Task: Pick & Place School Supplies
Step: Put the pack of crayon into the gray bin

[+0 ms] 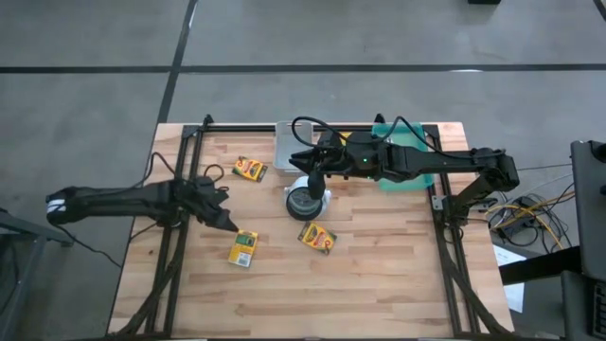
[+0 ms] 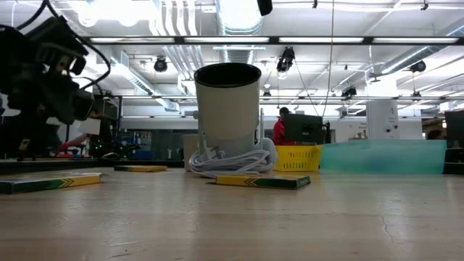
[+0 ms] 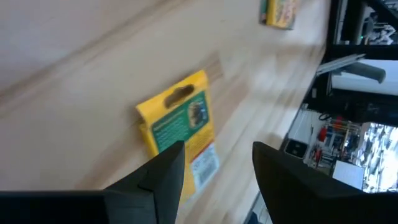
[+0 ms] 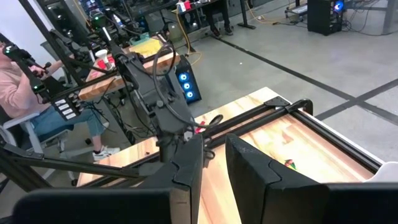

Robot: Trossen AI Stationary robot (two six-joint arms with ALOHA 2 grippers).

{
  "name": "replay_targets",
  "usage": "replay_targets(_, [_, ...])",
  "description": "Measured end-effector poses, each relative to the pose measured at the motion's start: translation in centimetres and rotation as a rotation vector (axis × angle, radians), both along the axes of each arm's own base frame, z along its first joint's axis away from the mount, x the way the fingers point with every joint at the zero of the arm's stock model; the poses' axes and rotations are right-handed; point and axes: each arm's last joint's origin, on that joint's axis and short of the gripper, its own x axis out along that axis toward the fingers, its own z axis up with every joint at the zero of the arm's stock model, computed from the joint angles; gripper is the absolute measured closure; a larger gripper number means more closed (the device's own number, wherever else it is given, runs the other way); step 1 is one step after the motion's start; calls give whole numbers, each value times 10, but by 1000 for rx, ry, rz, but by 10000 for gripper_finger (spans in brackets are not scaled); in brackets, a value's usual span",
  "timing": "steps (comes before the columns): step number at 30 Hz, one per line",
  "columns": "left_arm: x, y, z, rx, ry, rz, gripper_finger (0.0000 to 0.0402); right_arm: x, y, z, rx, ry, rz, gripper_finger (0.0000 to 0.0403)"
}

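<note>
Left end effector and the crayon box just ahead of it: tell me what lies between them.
Nothing. In the left wrist view, the open left end effector sits right at the crayon box; only bare wooden table shows around it.

Bare wood lies open across the near half of the table (image 1: 312, 294). Mid-table is crowded: a white cup (image 1: 305, 199) with a coiled cord, a crayon box (image 1: 317, 236) just beside it, another box (image 1: 243, 248) nearby.
</note>
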Motion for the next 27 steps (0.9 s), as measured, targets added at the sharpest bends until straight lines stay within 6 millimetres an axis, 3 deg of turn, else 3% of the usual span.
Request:
replay_targets(6, [-3,0,-15,-30,39,53,209,0,0,0,0,0,0,335])
replay_targets(14, [-1,3,-18,-18,98,134,209,0,0,0,3,0,0,335])
replay_targets(23, [15,8,6,174,53,77,209,0,0,0,3,0,0,335])
replay_targets(27, [21,9,5,245,69,-12,211,0,0,0,3,0,0,335])
